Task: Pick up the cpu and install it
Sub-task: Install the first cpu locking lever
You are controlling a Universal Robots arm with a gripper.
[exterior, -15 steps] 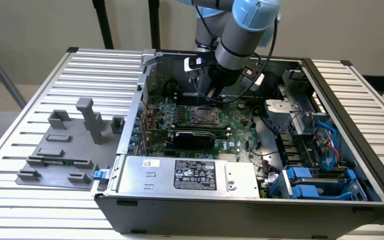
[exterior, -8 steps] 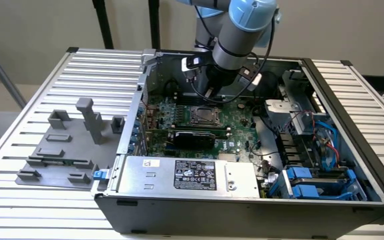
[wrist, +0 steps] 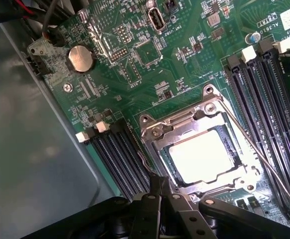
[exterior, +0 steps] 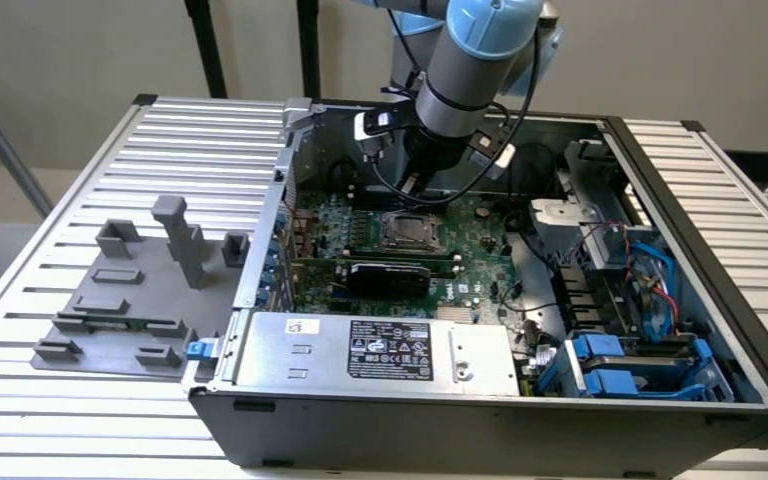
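cpu (wrist: 200, 155) in socket (wrist: 157, 133), board print "INT_USB"

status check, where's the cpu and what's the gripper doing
Gripper shut, holding nothing, fingers just over the socket frame. Cpu sits in the socket on the motherboard. Nothing lying over the chip.

You are looking down into an open computer case (exterior: 704, 300) lying on a ribbed bench (exterior: 51, 180). The arm (exterior: 471, 70) reaches into the case from above, its lower end hanging over the green motherboard (exterior: 357, 225), just behind the socket (exterior: 411, 232). A silver power supply (exterior: 371, 350) lies along the near side. A grey fixture (exterior: 131, 300) sits on the bench at the exterior view's left.
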